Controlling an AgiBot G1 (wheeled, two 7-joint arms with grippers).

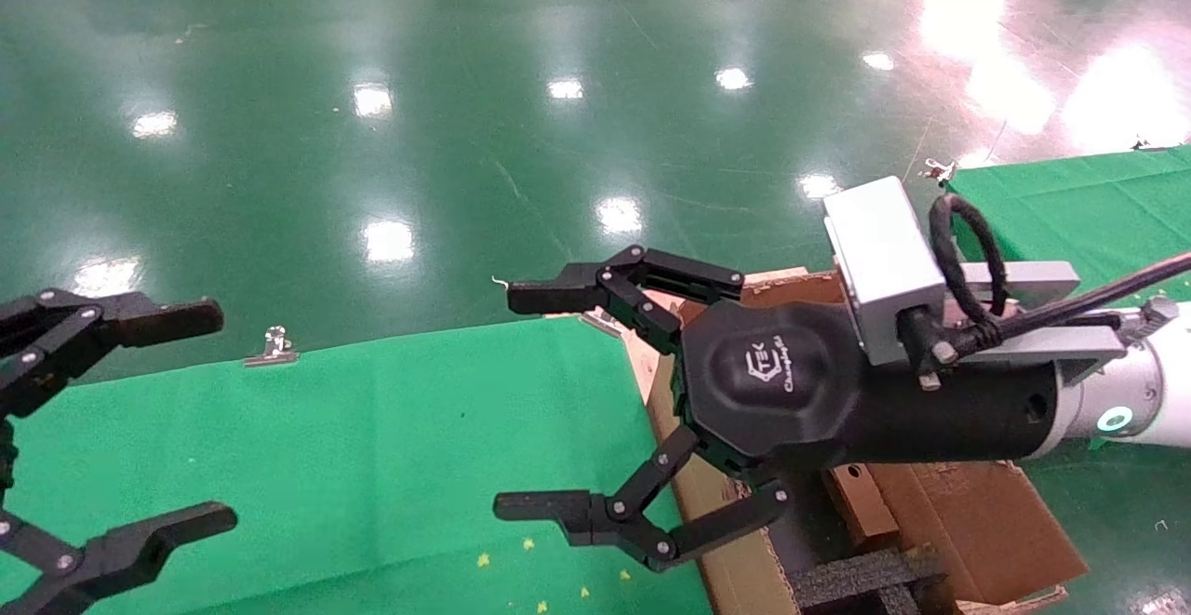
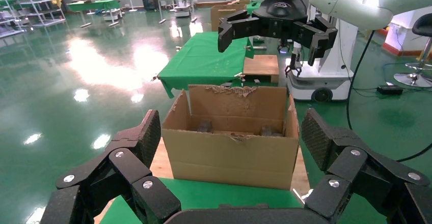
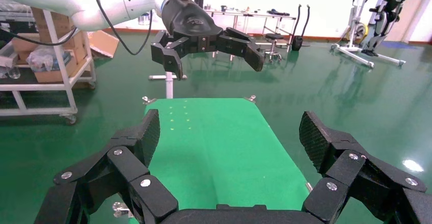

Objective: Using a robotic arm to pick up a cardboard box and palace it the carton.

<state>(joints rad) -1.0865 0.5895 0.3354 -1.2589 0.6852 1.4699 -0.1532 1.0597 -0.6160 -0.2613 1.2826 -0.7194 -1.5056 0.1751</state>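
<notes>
My right gripper point(image 1: 504, 401) on the white robotic arm point(image 1: 1130, 396) hangs open and empty, over the gap between the green table point(image 1: 372, 447) and the carton point(image 1: 968, 513). The carton stands open-topped with ragged flaps point(image 2: 229, 155) and black foam point(image 1: 865, 578) inside. Low between the foam inserts lies a brown shape point(image 2: 224, 131), mostly hidden by the carton's front wall; I cannot tell whether it is the cardboard box. My left gripper point(image 1: 223, 415) is open and empty at the table's left end, facing the carton. Each wrist view shows the other gripper point(image 2: 270, 43) point(image 3: 214, 63) open in the air.
The green cloth is held by metal clips point(image 1: 274, 347) at its far edge, and small yellow marks point(image 1: 530, 545) dot its near side. A second green table point(image 1: 1070, 196) stands at the far right. Glossy green floor surrounds everything.
</notes>
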